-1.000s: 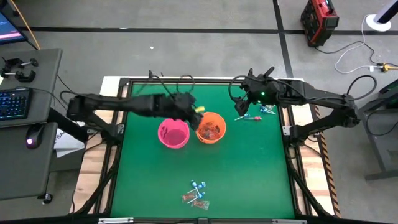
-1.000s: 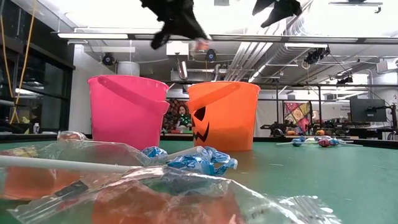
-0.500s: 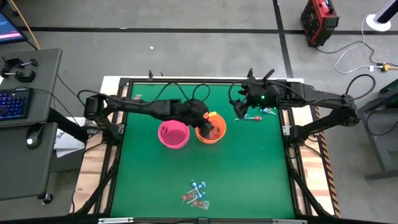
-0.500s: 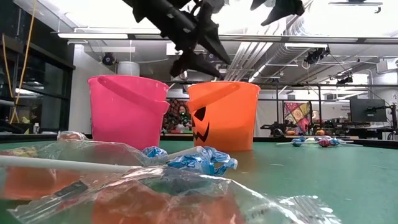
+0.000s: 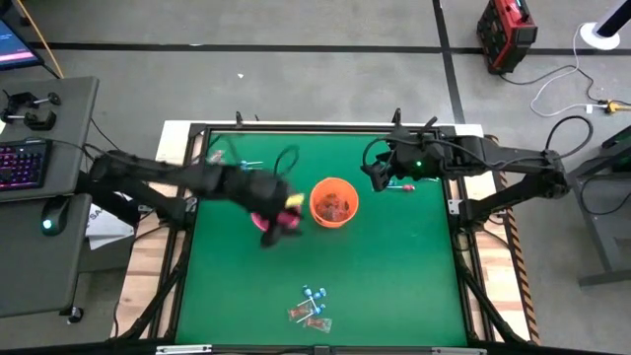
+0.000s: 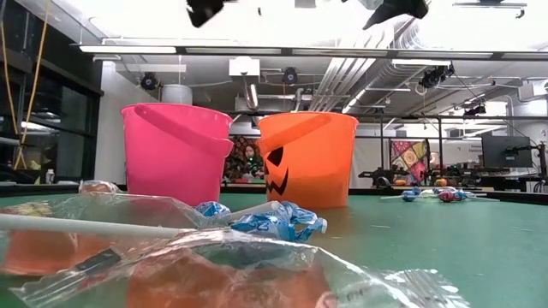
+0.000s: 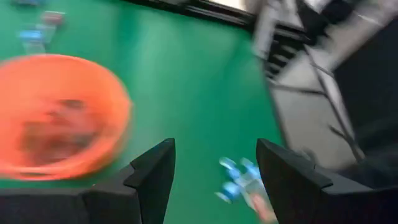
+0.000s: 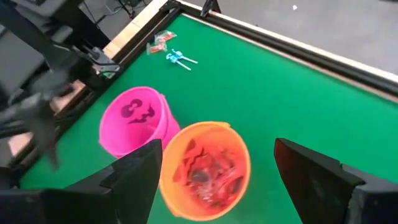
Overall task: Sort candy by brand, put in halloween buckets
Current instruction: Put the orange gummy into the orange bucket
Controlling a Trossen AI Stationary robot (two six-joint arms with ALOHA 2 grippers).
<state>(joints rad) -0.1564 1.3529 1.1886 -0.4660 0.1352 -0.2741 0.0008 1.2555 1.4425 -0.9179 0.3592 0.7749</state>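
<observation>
While red-wrapped pieces (image 5: 308,315) and lollipops (image 5: 315,293) wait at the near edge, the left gripper (image 5: 279,225) hangs open and empty over the pink bucket (image 5: 294,200) (probably between picks); the orange bucket (image 5: 333,201) holds wrapped sweets, and beyond it the right gripper (image 5: 379,174) hovers open beside far lollipops (image 5: 399,184).

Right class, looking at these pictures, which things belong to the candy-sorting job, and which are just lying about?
Part of the job:
- orange bucket, red-wrapped candy inside
- pink bucket
- lollipops and wrapped sweets at the table's near edge
- left gripper, right gripper, both open

Just lying about:
- keyboard
- mouse
- red case on the floor
</observation>
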